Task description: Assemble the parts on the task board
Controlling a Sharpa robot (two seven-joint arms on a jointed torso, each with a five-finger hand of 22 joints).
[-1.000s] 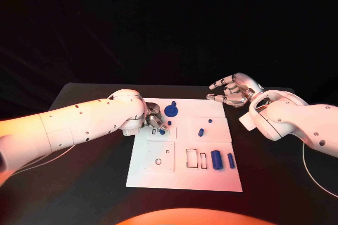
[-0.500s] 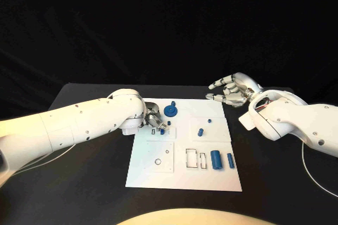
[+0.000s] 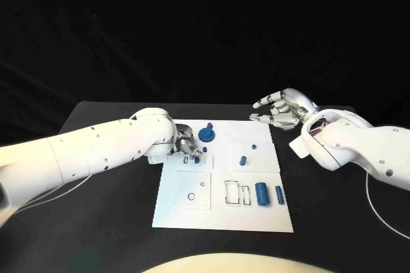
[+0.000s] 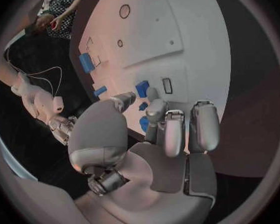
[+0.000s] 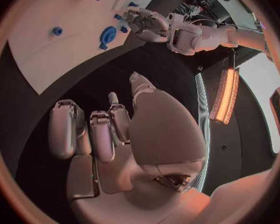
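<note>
Left hand [image 3: 187, 145] low over task board [image 3: 224, 214] near its left edge, fingertips above small blue part [image 3: 197, 159]. Right hand [image 3: 282, 110] empty beyond far right corner, fingers loosely spread.

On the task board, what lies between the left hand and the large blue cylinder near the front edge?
In the head view, between the left hand and the large blue cylinder lie bare white task board and empty rectangular slots.

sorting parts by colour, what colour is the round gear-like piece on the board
Blue round piece, clearest in the head view.
</note>
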